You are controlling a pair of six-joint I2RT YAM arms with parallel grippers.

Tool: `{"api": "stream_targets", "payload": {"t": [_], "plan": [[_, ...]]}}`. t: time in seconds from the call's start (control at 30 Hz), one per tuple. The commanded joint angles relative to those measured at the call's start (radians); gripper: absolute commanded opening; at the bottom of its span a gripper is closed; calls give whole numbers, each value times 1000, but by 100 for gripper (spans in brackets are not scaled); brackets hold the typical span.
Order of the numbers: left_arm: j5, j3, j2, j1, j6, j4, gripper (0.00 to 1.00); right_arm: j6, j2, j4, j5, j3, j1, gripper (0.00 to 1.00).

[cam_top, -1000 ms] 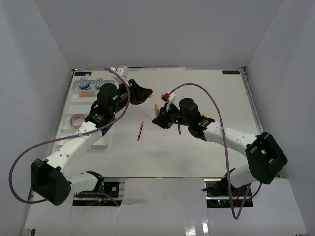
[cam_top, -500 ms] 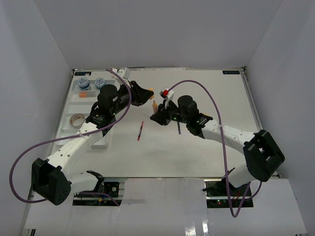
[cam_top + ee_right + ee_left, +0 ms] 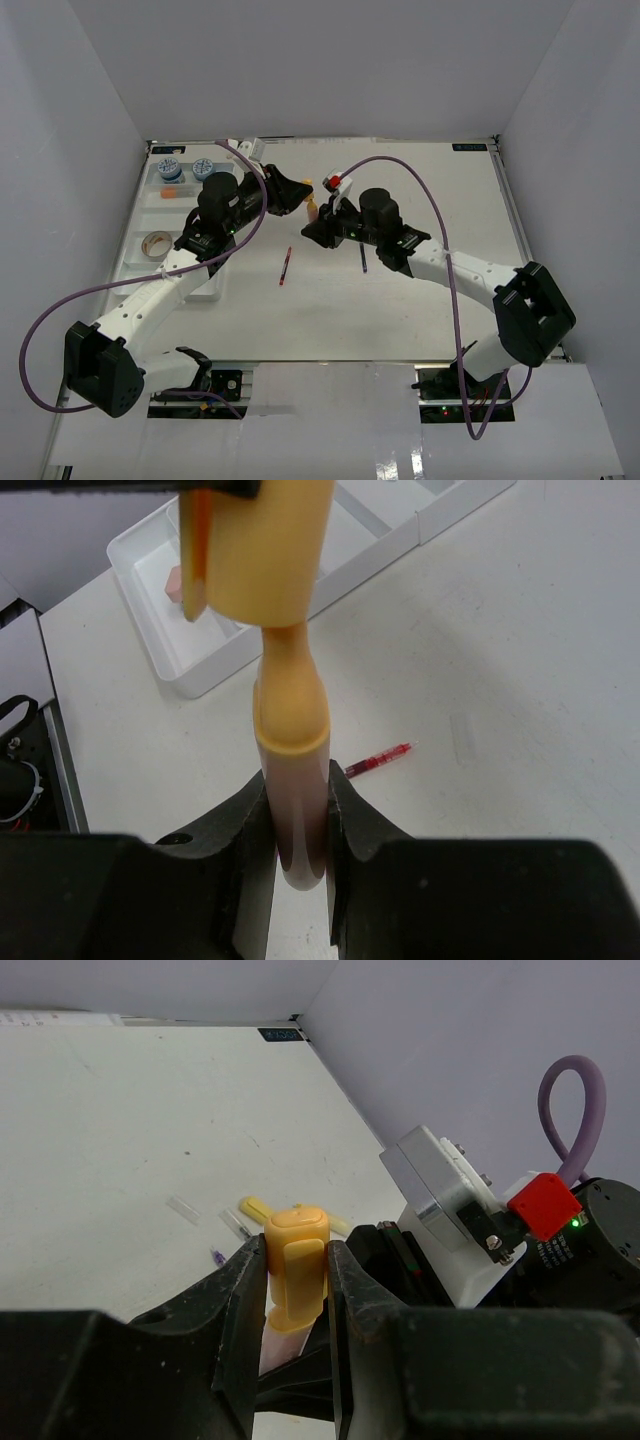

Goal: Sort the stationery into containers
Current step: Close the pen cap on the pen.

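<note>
A yellow-orange marker point(image 3: 312, 208) hangs above the table's middle, gripped at both ends. My left gripper point(image 3: 297, 1290) is shut on its yellow cap point(image 3: 296, 1260). My right gripper point(image 3: 296, 820) is shut on the pale barrel point(image 3: 294, 780). The cap point(image 3: 265, 550) sits over the tip, and the narrow neck shows between cap and barrel. In the top view the left gripper point(image 3: 299, 192) and right gripper point(image 3: 313, 228) face each other. A red pen point(image 3: 285, 266) and a dark pen point(image 3: 363, 262) lie on the table. The white tray point(image 3: 140, 215) lies at the left.
The tray holds two blue-white tubs point(image 3: 169, 167), an orange eraser point(image 3: 171, 191) and a tan tape roll point(image 3: 157, 242). A pink eraser point(image 3: 176, 584) lies in a tray compartment. A yellow piece point(image 3: 255, 1207) and small clear bits lie beyond the left gripper.
My right gripper has carried the marker up and left toward the left gripper. The left arm has barely moved.
</note>
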Motion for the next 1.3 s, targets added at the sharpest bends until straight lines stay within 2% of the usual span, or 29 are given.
{"api": "stream_targets", "payload": {"t": [0.0,0.63,0.87,1.27], "plan": [[-3,-11,-22,-3,10,13,8,13,17,48,18,52,10,8],[-118,0,-22,-37,45,-36,3,36,31,56,104,93,25,8],[-137,-3,-20,-49,48,-39,3,45,43,55,119,112,27,8],[-247,12,-8,-77,60,-96,7,65,38,90,178,99,33,8]]}}
